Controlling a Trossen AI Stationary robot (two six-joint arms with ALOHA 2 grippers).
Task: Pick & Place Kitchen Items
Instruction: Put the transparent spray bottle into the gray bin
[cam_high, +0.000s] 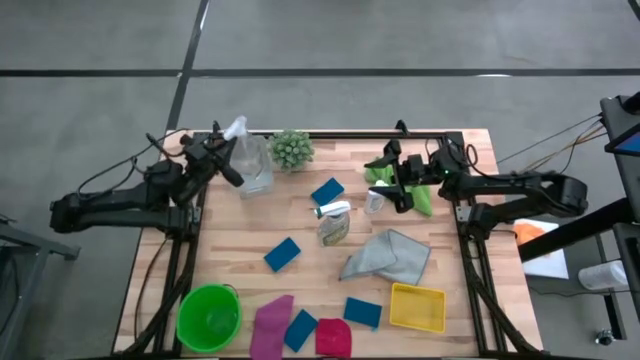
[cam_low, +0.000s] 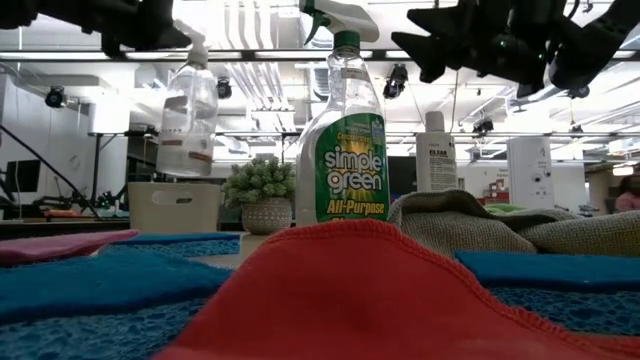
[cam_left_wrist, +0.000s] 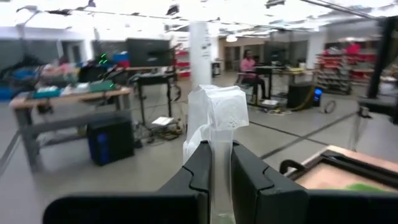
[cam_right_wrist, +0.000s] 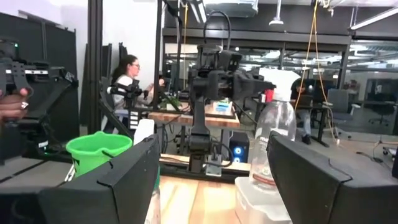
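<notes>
A clear spray bottle (cam_high: 250, 163) with a white trigger head (cam_left_wrist: 214, 106) hangs at the table's far left, with my left gripper (cam_high: 226, 160) shut on it. It shows upright in the low view (cam_low: 188, 112), right over a white bin (cam_low: 175, 206). My right gripper (cam_high: 400, 188) is open in the air at the far right, over a small white-capped bottle (cam_high: 375, 201) and a green cloth (cam_high: 420, 197). A green-labelled spray bottle (cam_low: 343, 150) stands mid-table. Blue sponges (cam_high: 283, 254), a grey cloth (cam_high: 388, 257), a pink cloth (cam_high: 270, 325) and a red cloth (cam_high: 333, 337) lie on the table. My left gripper pinches the clear spray bottle's neck (cam_left_wrist: 221, 158), just under the trigger head, between its two fingers (cam_left_wrist: 196, 177). The fingers come in about level from the table's left. The bottle hangs upright below the hold, its base right above the bin; whether it touches the bin I cannot tell.
A small potted plant (cam_high: 292, 149) stands at the far edge beside the held bottle. A green bucket (cam_high: 210, 317) is at the near left and a yellow tray (cam_high: 417, 307) at the near right. People sit at desks beyond the table.
</notes>
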